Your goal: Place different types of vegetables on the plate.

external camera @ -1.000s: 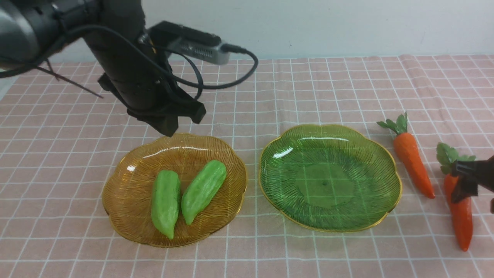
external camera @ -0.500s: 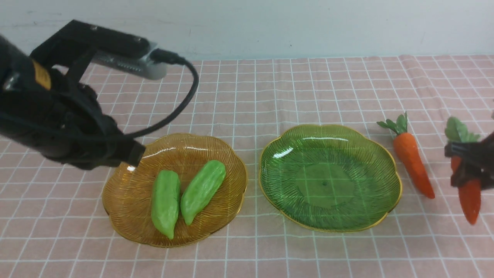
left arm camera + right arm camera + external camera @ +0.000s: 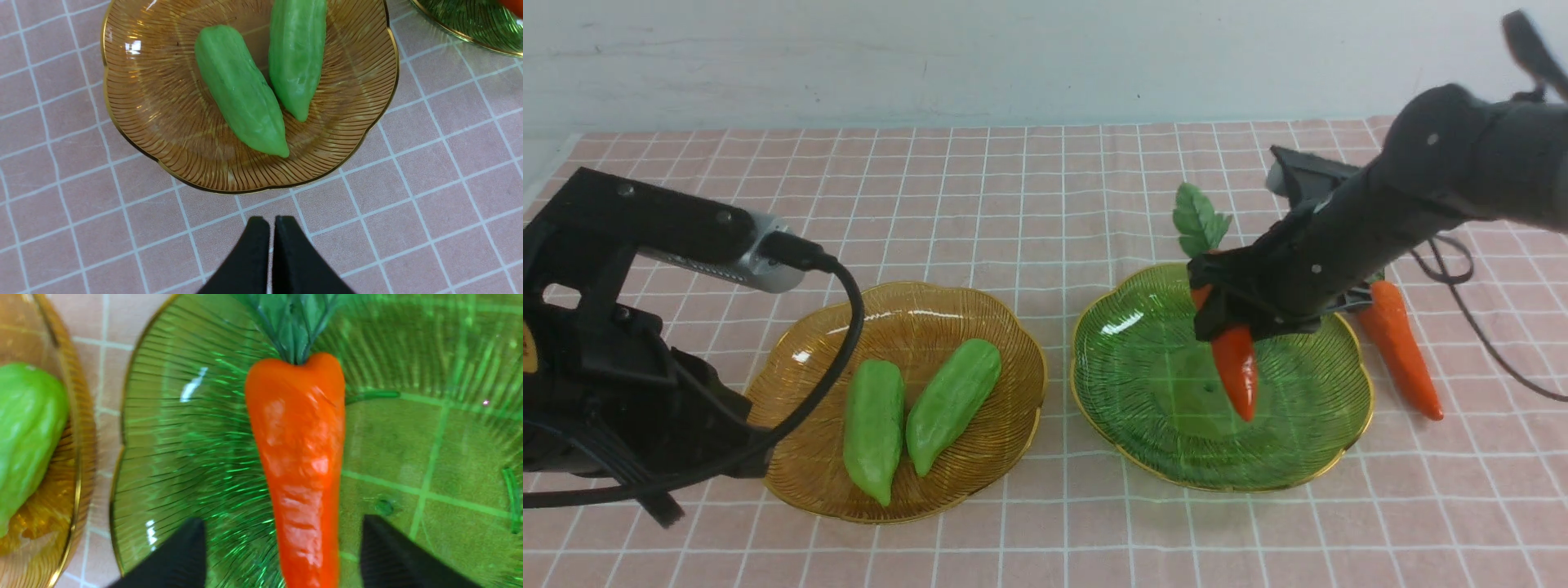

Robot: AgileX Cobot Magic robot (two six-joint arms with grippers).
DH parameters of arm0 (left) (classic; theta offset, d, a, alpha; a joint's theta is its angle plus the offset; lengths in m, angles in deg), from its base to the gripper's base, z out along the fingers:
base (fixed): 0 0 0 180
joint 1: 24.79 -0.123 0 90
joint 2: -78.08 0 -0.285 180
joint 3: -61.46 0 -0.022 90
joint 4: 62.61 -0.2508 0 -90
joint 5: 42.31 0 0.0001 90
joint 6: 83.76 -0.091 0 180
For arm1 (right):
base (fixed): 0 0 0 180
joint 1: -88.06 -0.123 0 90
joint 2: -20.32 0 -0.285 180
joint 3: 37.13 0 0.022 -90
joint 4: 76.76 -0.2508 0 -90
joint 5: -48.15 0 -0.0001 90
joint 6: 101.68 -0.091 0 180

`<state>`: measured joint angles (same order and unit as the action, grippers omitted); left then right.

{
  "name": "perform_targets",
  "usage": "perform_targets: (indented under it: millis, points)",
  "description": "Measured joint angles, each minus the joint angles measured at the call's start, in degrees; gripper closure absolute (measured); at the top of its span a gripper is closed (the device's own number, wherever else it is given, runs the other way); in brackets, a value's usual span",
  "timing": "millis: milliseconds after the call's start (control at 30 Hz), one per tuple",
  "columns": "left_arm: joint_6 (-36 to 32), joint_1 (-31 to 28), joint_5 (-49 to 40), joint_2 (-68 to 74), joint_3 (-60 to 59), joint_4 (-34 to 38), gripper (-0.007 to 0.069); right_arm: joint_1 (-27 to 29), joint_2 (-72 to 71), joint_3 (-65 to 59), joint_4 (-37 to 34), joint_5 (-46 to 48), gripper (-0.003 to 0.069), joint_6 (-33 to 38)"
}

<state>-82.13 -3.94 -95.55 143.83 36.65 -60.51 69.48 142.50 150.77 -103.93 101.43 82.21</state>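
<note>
Left claw [image 3: 271, 222]: closed tight, nothing held.
Right claw [image 3: 282, 522]: part open, carrot [image 3: 1235, 367] gripped.
carrot: tip down over green plate [image 3: 1111, 408].
Gourds [image 3: 874, 429]: laid in amber plate [image 3: 792, 408], left.
Other carrot [image 3: 1401, 351]: on surface [image 3: 1045, 204], far right.

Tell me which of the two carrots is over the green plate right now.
The carrot at the right gripper, tip pointing down over the green plate. The other carrot lies on the cloth off the plate's right rim.
</note>
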Motion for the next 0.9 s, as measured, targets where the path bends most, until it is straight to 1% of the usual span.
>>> perform_targets:
  millis: [33, 67, 100, 133, 200, 267, 333, 367, 467, 667, 700, 733, 767, 833, 867, 900]
  points:
    - [0.00, 0.00, 0.00, 0.00, 0.00, -0.02, 0.0628, 0.06, 0.06, 1.38, 0.72, 1.56, 0.0162, 0.00]
    - [0.00, 0.00, 0.00, 0.00, 0.00, -0.08, 0.0628, 0.34, 0.06, 2.93, 1.92, 3.36, 0.0132, -0.07]
    - [0.00, 0.00, 0.00, 0.00, 0.00, -0.40, 0.0628, 0.68, 0.06, 4.40, 3.40, 4.93, 0.0116, -0.07]
    - [0.00, 0.00, 0.00, 0.00, 0.00, -0.64, 0.0628, 1.40, 0.06, 6.43, 6.41, 7.14, 0.0106, -0.29]
    - [0.00, 0.00, 0.00, 0.00, 0.00, -0.89, 0.0628, 3.81, 0.06, 9.21, 14.00, 9.56, 0.0103, -3.16]
    - [0.00, 0.00, 0.00, 0.00, 0.00, -0.89, 0.0628, 8.09, 0.06, 10.05, 22.58, 9.49, 0.0107, -8.31]
    - [0.00, 0.00, -0.10, 0.00, 0.00, -0.89, 0.0628, 11.09, 0.50, 10.10, 26.04, 9.40, 0.0108, -11.12]
    - [0.00, 0.00, -0.22, 0.00, 0.00, -0.89, 0.0628, 12.44, 1.08, 10.16, 27.17, 9.40, 0.0108, -12.04]
    - [0.00, 0.00, -0.19, 0.00, 0.00, -0.89, 0.0627, 14.96, 3.43, 10.16, 27.62, 9.20, 0.0109, -12.69]
    - [0.00, 0.00, -0.19, 0.00, 0.00, -0.93, 0.0627, 15.95, 9.78, 10.16, 27.17, 6.80, 0.0114, -12.57]
    - [0.00, 0.00, -0.24, 0.00, 0.00, -0.93, 0.0627, 15.95, 10.67, 10.16, 27.17, 6.31, 0.0123, -12.57]
    - [0.00, 0.00, -0.26, 0.00, 0.00, -0.93, 0.0627, 15.95, 11.20, 10.16, 27.17, 5.93, 0.0148, -12.57]
    - [0.00, 0.00, -0.39, 0.00, 0.00, -0.93, 0.0627, 15.95, 11.68, 10.16, 27.17, 5.87, 0.0193, -12.57]
    - [0.00, 0.00, -0.57, 0.00, 0.00, -0.93, 0.0627, 16.00, 11.88, 10.16, 27.17, 5.93, 0.0337, -12.29]
    - [0.00, 0.00, -0.67, 0.00, 0.00, -0.93, 0.0627, 16.07, 11.88, 10.68, 27.17, 7.00, 0.0386, -12.17]
    - [0.00, 0.00, -0.67, 0.00, 0.00, -0.93, 0.0627, 16.26, 11.59, 11.56, 27.17, 8.10, 0.0377, -12.17]
